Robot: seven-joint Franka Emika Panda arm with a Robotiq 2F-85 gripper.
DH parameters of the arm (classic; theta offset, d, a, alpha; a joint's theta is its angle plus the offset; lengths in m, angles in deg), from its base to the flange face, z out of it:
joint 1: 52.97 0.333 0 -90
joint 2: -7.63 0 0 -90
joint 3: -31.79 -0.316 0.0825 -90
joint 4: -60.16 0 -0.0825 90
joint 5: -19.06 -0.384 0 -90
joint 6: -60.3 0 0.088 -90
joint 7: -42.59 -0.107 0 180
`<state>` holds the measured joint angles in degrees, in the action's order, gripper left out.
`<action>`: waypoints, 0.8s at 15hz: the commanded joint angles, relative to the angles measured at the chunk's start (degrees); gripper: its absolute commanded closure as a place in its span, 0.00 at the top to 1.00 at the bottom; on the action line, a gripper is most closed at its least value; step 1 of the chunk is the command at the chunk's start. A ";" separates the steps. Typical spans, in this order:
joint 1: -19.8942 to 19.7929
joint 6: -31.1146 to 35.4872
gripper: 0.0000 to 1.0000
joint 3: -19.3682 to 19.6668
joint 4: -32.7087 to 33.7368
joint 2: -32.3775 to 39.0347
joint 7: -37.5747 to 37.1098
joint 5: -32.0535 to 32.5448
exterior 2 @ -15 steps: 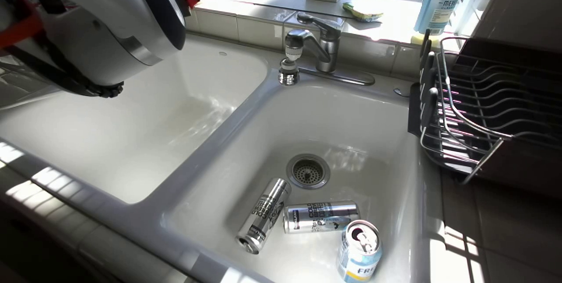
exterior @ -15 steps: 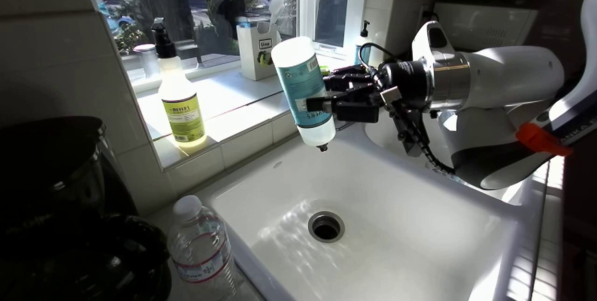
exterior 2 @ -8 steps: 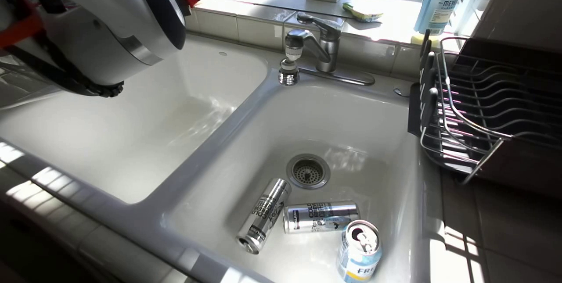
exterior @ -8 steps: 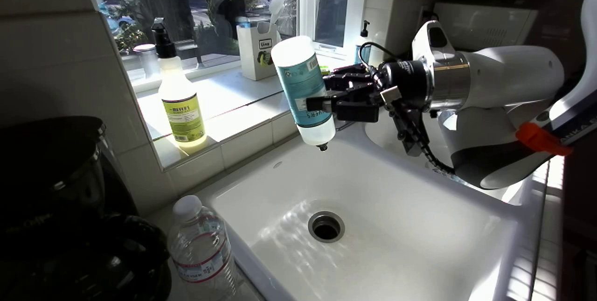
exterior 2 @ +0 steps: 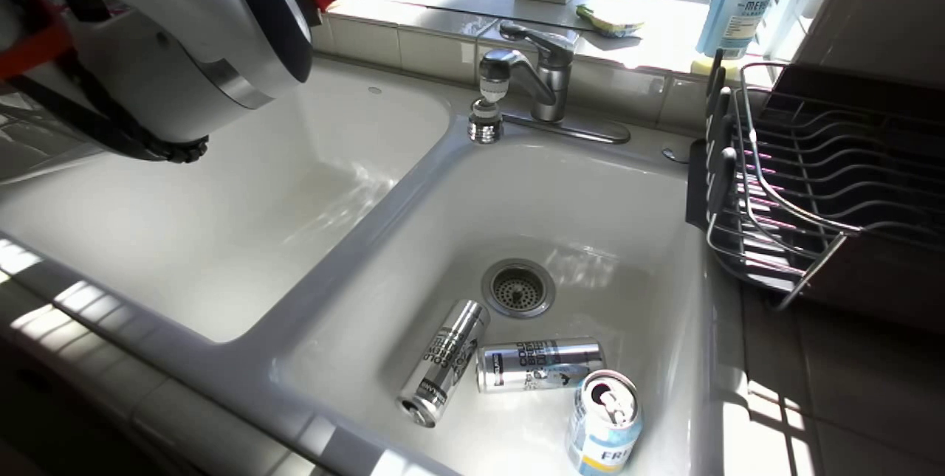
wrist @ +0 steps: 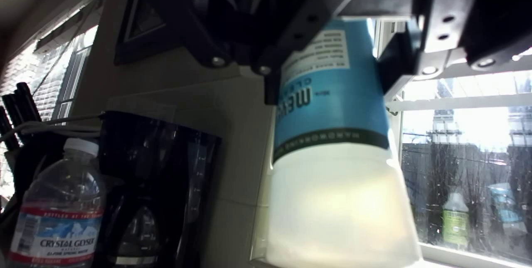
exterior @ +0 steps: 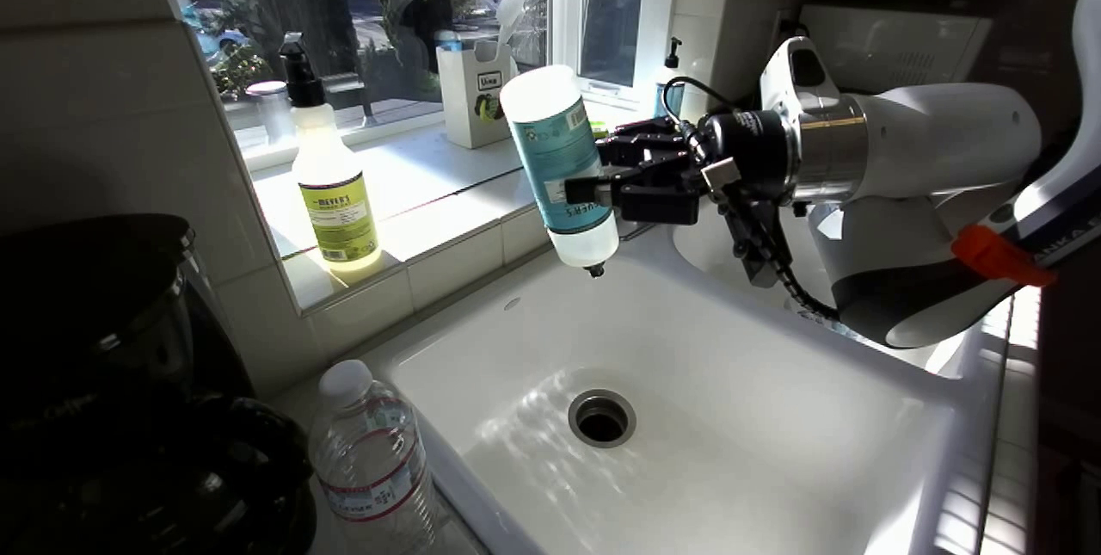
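above a white sink (exterior: 757, 452), the pincer (exterior: 592, 171) grips a tilted, upside-down, teal-labelled bottle (exterior: 557, 163)

The counter (exterior 2: 842, 365) carries a water bottle (exterior: 374, 460), dish rack (exterior 2: 791, 209) and, seemingly, coffee maker (exterior: 112, 366)

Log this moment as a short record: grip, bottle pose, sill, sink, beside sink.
Grip: jaws closed around the blue-labelled bottle
Bottle pose: upside down, slightly tilted, black tip lowest
Sill: yellow-green spray bottle upright, white container
Sink: two silver cans lying, one blue-and-white can standing
Beside sink: capped water bottle, upright
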<state>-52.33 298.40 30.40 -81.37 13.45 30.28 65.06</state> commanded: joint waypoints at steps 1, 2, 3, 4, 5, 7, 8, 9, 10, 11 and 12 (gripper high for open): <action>-0.30 -2.39 0.32 -0.48 -0.25 -1.63 -1.80 0.52; -0.30 -2.70 0.32 -0.48 -0.21 -1.79 -2.00 0.65; -0.29 -3.10 0.32 -0.48 -0.16 -1.98 -2.18 0.78; -0.28 -3.72 0.32 -0.50 -0.07 -2.17 -2.40 0.95; -0.27 -4.32 0.32 -0.54 0.06 -2.31 -2.62 1.11; -0.25 -5.50 0.32 -0.63 0.33 -2.59 -3.31 1.44; -0.23 -6.13 0.32 -0.68 0.44 -2.78 -3.62 1.54; -0.19 -6.84 0.32 -0.75 0.54 -3.03 -3.94 1.60; -0.14 -8.02 0.32 -0.80 0.58 -3.47 -4.43 1.60; -0.10 -9.04 0.32 -0.85 0.65 -3.79 -4.87 1.66; 0.00 -10.62 0.32 -0.93 0.74 -4.28 -5.30 1.65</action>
<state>-52.25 291.98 29.87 -80.68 11.52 27.92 65.37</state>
